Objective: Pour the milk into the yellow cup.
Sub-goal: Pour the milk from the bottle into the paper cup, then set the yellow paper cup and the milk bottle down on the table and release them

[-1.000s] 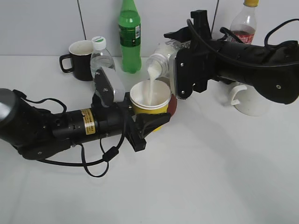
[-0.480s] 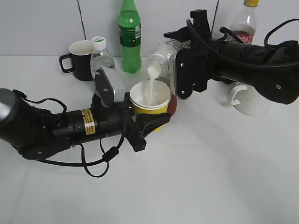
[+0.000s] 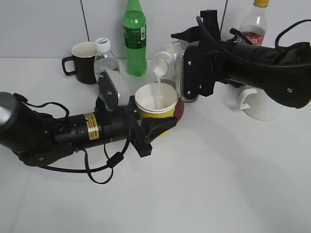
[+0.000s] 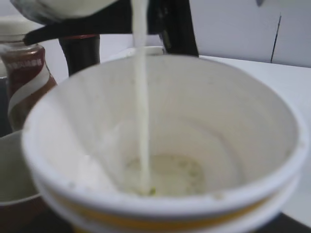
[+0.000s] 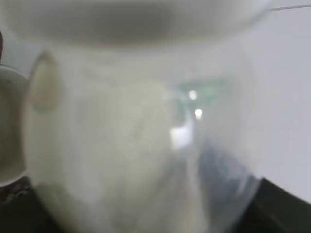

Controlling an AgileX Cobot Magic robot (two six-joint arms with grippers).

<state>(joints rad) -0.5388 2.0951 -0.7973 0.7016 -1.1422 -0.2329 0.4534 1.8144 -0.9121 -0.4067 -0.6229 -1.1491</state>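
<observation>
Since a second ago the milk (image 3: 165, 60) has tipped back a little, its mouth higher above the rim. White table (image 3: 218, 184) lies bare in front; bottles and mugs crowd the back edge. Right gripper (image 3: 187, 48) clamps the tilted bottle; left gripper (image 3: 158, 127) pinches the yellow cup (image 3: 155, 104), catching a thin stream at its centre.

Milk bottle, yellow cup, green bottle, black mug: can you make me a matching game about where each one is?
Things:
1. milk bottle
2. yellow cup
3. green bottle
4. black mug

Places:
A. standing upright at the back wall
B. tipped over, held by the right gripper
C. back left, handle pointing left
D. held by the left gripper, catching the stream

Pairs: 1-B, 2-D, 3-A, 4-C
</observation>
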